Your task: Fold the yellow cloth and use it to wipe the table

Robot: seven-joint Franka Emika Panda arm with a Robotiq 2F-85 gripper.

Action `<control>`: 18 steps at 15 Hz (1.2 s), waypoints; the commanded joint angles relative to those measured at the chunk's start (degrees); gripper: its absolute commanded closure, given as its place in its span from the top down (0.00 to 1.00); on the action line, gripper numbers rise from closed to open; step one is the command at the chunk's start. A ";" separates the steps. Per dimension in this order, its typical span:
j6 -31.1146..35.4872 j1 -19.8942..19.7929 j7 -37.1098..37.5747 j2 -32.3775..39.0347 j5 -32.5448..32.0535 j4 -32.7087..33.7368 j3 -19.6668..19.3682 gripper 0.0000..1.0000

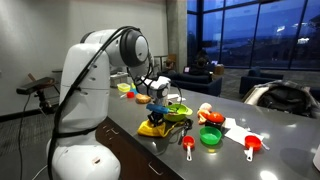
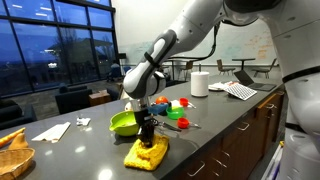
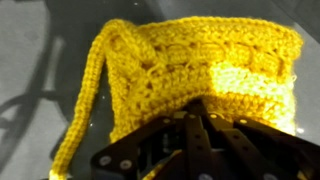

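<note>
The yellow crocheted cloth lies bunched on the dark grey table, near its front edge. It also shows in the exterior view and fills the wrist view. My gripper points down at a slight tilt onto the cloth. Its fingers are drawn together and pinch a fold of the cloth. A loose loop of the cloth hangs off at the left of the wrist view.
A green bowl stands right behind the cloth. Red and green measuring cups and scoops lie on the table. A paper roll and a keyboard are further along. Napkins lie at the far side.
</note>
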 commanded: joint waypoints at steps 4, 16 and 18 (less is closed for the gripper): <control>1.24 -0.90 3.94 -3.99 -3.64 -7.50 -3.84 0.00; 1.23 -3.52 6.00 -8.71 -7.24 -13.66 -7.43 0.00; 1.91 -3.30 5.64 -8.25 -6.43 -13.01 -6.91 0.00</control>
